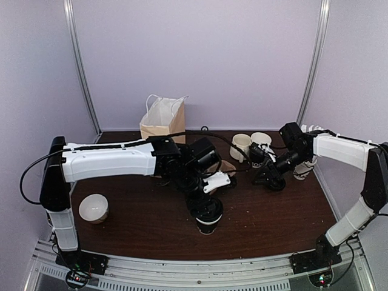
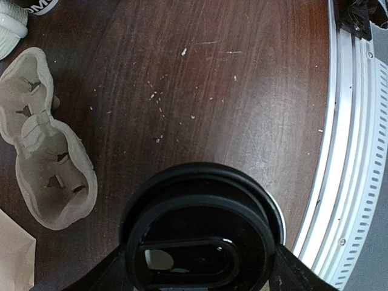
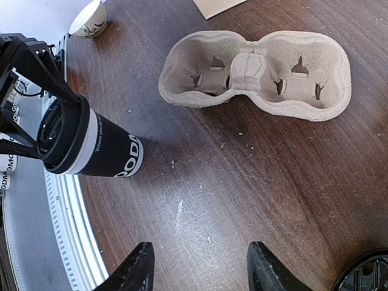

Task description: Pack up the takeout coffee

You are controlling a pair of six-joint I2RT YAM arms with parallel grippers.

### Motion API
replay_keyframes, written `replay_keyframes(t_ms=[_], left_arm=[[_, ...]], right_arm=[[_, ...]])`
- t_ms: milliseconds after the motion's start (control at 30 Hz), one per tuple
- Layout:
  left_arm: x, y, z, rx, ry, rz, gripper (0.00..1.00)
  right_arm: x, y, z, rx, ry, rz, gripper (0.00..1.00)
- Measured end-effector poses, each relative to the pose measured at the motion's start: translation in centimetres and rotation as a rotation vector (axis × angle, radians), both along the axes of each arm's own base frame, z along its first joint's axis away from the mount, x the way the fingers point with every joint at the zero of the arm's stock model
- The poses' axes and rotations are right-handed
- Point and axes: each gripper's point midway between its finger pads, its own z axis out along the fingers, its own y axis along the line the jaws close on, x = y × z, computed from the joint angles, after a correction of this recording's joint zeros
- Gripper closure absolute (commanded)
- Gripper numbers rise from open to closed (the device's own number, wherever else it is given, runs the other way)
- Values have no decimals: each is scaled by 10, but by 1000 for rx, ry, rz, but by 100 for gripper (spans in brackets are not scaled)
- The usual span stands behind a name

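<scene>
Black lid point(image 2: 200, 224) closes the cup point(image 3: 103, 148), white with a black lower band; white letters "OODM" can be read there. The left gripper point(image 2: 200, 270) is opening around its lid, near the front edge of the table point(image 3: 242, 182). The right gripper point(image 3: 201, 267) stands open, empty. A carrier point(image 3: 254, 76) lies near; a bag point(image 1: 162, 121) stands behind.

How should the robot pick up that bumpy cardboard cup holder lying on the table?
Probably by the raised bridge in the middle of the cup holder, coming straight down from above. It lies flat with its two wells facing up, and it narrows to a waist there, so jaws could close across it. The outer rim is wide and thin, so it would likely bend.
</scene>
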Motion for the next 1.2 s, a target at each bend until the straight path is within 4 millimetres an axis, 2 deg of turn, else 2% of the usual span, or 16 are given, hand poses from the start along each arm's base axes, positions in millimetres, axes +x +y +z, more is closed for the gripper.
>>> replay_keyframes(t_ms=[300,700,767,833,1033,1067,1200], left_arm=[[-5,-1,-2,-2,27,-12,17],[-7,-1,-2,2,28,-20,16],[-7,-1,-2,2,27,-22,15],[-8,0,-2,3,27,-24,9],[-8,2,-3,14,26,-27,6],[-8,2,-3,17,22,-27,3],[-5,4,5,6,-6,-25,2]], right_arm=[[-1,2,-1,-4,9,9,45],[-3,4,-1,-6,5,25,45],[-3,5,-1,-6,5,29,45],[-4,5,-1,-6,5,31,45],[-4,6,-1,-6,6,35,45],[-4,6,0,-6,6,35,45],[-5,7,1,0,14,30,44]])
